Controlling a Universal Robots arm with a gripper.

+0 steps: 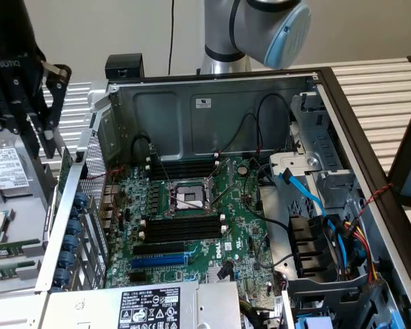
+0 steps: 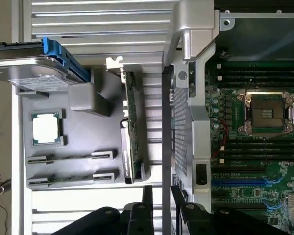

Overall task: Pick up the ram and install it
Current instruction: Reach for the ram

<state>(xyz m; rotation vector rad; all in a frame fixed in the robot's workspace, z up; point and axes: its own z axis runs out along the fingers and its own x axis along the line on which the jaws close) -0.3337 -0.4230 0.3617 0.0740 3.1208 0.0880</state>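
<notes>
hand (image 2: 161, 190) empty, my fingers apart, hovering beside the computer case (image 2: 183, 127); ram (image 2: 68, 157) lies untouched in grey tray (image 2: 83, 132).

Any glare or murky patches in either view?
Exterior view: gripper reads as a dark mass, motherboard evenly lit. Wrist view: CPU lid glares white, table slats wash out, ram sticks sit in even light.

Exterior view looks steeply down into the open case (image 1: 212, 103) from close by, motherboard (image 1: 192, 236) central; wrist view looks straight down over the case's side, tray (image 2: 83, 137) beside it; both share the motherboard, socket (image 1: 188, 197) and tray.
</notes>
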